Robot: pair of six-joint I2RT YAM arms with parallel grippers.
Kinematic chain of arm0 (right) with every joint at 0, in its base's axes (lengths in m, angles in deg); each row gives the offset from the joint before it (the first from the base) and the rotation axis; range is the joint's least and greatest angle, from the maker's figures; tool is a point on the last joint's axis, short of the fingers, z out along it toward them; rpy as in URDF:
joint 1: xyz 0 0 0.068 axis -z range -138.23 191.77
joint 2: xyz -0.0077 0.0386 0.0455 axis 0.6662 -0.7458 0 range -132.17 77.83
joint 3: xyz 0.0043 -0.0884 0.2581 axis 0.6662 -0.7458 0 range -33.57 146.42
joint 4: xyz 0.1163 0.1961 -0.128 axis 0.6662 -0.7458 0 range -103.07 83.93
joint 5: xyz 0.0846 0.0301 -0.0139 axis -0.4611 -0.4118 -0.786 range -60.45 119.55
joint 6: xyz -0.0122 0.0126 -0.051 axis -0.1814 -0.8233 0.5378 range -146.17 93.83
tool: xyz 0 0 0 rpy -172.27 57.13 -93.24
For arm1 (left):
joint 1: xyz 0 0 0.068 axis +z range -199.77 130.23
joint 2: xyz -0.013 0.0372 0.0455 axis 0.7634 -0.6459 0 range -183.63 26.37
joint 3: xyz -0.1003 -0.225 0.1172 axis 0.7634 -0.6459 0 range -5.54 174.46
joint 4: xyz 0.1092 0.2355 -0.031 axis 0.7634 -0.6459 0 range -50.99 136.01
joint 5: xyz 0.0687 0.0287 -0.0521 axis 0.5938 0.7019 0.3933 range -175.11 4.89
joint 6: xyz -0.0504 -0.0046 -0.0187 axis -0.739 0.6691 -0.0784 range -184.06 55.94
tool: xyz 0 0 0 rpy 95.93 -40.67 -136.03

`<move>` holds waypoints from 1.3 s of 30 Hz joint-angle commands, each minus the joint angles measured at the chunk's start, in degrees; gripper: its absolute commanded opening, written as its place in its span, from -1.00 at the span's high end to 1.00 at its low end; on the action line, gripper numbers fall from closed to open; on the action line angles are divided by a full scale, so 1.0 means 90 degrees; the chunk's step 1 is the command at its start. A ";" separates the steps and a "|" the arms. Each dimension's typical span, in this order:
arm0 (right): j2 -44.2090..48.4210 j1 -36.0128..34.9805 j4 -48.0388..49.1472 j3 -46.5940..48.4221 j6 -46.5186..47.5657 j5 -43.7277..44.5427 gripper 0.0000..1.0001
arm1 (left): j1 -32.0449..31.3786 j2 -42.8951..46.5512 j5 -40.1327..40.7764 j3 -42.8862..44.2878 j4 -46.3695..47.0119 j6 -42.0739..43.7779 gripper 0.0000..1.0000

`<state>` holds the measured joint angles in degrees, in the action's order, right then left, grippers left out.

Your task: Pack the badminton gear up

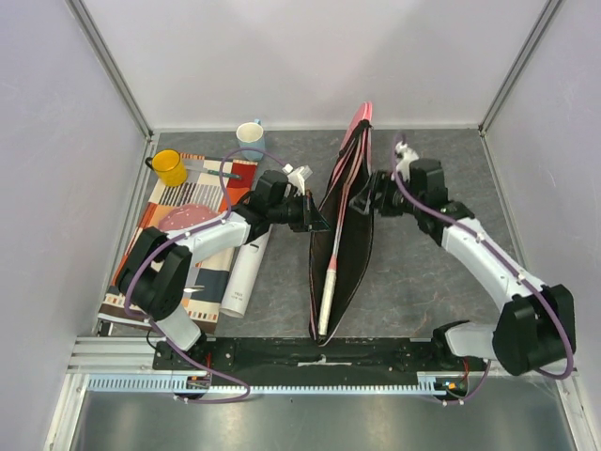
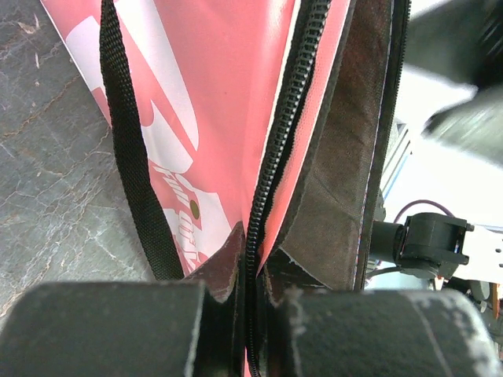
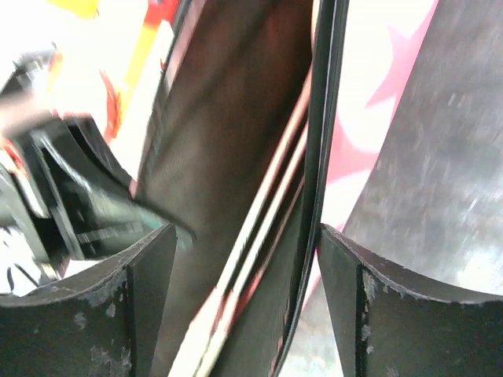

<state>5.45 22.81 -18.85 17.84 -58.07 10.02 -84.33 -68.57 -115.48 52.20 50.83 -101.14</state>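
The pink racket bag (image 1: 340,235) stands on edge at mid-table, mouth spread, dark lining showing. One racket lies inside, its white handle (image 1: 328,291) toward me; its shaft shows blurred in the right wrist view (image 3: 250,263). My left gripper (image 1: 316,214) is shut on the bag's left zipper edge (image 2: 259,196), as the left wrist view (image 2: 247,294) shows. My right gripper (image 1: 364,200) is open, and the bag's right edge (image 3: 318,157) passes between its jaws (image 3: 247,236). A pink plate (image 1: 186,217) lies on the mat. The white tube (image 1: 246,272) lies left of the bag.
A striped mat (image 1: 211,272) with cutlery covers the left of the table. A yellow mug (image 1: 170,167) and a blue mug (image 1: 251,137) stand at the back left. Grey walls close in the left, back and right sides.
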 commanded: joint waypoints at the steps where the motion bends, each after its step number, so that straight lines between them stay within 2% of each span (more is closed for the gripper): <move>1: -0.0656 0.0641 0.0569 0.1160 -0.0253 -0.0630 -0.60 | -0.0017 0.0187 -0.0131 -0.0038 -0.0027 0.0018 0.95; 2: -0.0823 0.0739 0.0618 0.1297 -0.0303 -0.0671 -0.76 | -0.0017 0.0177 -0.0141 -0.0038 -0.0028 0.0018 0.95; 4: -0.1320 0.1090 0.0842 0.1581 -0.0633 -0.0953 -0.76 | -0.0017 0.0177 -0.0170 -0.0038 -0.0008 0.0028 0.95; 7: -0.2032 0.1724 0.2204 0.1786 -0.1210 -0.1548 -0.48 | -0.0007 0.0236 -0.0112 -0.0087 -0.0047 0.0096 0.96; 8: -0.2210 0.1852 0.2452 0.1913 -0.1550 -0.1580 -0.26 | -0.0007 0.0246 -0.0093 -0.0097 -0.0067 0.0116 0.96; 9: -0.2386 0.2075 0.2629 0.2001 -0.1718 -0.1638 -0.25 | -0.0007 0.0246 -0.0092 -0.0087 -0.0086 0.0145 0.95; 10: -0.2794 0.2106 0.3317 0.2060 -0.1932 -0.1861 -0.23 | -0.0007 0.0246 -0.0092 -0.0087 -0.0106 0.0155 0.95; 11: -0.3001 0.2329 0.3807 0.2080 -0.2582 -0.2337 -0.05 | 0.0003 0.0246 -0.0083 -0.0097 -0.0106 0.0155 0.95; 12: -0.3167 0.2457 0.4179 0.2070 -0.2782 -0.2438 0.00 | 0.0013 0.0226 -0.0092 -0.0097 -0.0106 0.0155 0.95; 15: -0.3791 0.2585 0.5031 0.2187 -0.3222 -0.2771 -0.05 | 0.0022 0.0226 -0.0151 -0.0087 -0.0096 0.0145 0.95; 16: -0.3890 0.2585 0.5632 0.2197 -0.3349 -0.2820 -0.05 | 0.0022 0.0216 -0.0161 -0.0087 -0.0096 0.0145 0.95; 18: -0.4163 0.2576 0.5940 0.2362 -0.3691 -0.2986 -0.03 | 0.0042 0.0207 -0.0190 -0.0067 -0.0096 0.0136 0.95; 20: -0.4311 0.2585 0.6700 0.2441 -0.4061 -0.3045 0.03 | 0.0052 0.0197 -0.0209 -0.0038 -0.0096 0.0126 0.96; 28: -0.4848 0.2546 0.7269 0.2695 -0.4561 -0.3142 0.05 | 0.0061 0.0197 -0.0278 -0.0058 -0.0086 0.0097 0.95; 35: -0.4995 0.2527 0.7211 0.2822 -0.4532 -0.3152 0.16 | 0.0071 0.0255 -0.0288 -0.0057 -0.0077 0.0106 0.95; 39: -0.5005 0.2527 0.6986 0.2783 -0.4317 -0.3143 0.15 | 0.0071 0.0197 -0.0327 -0.0019 -0.0077 0.0087 0.95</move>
<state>-39.46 45.67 42.33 40.73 -98.38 -17.17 -83.85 -68.50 -116.71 52.13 50.68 -101.10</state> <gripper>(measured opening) 0.421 0.080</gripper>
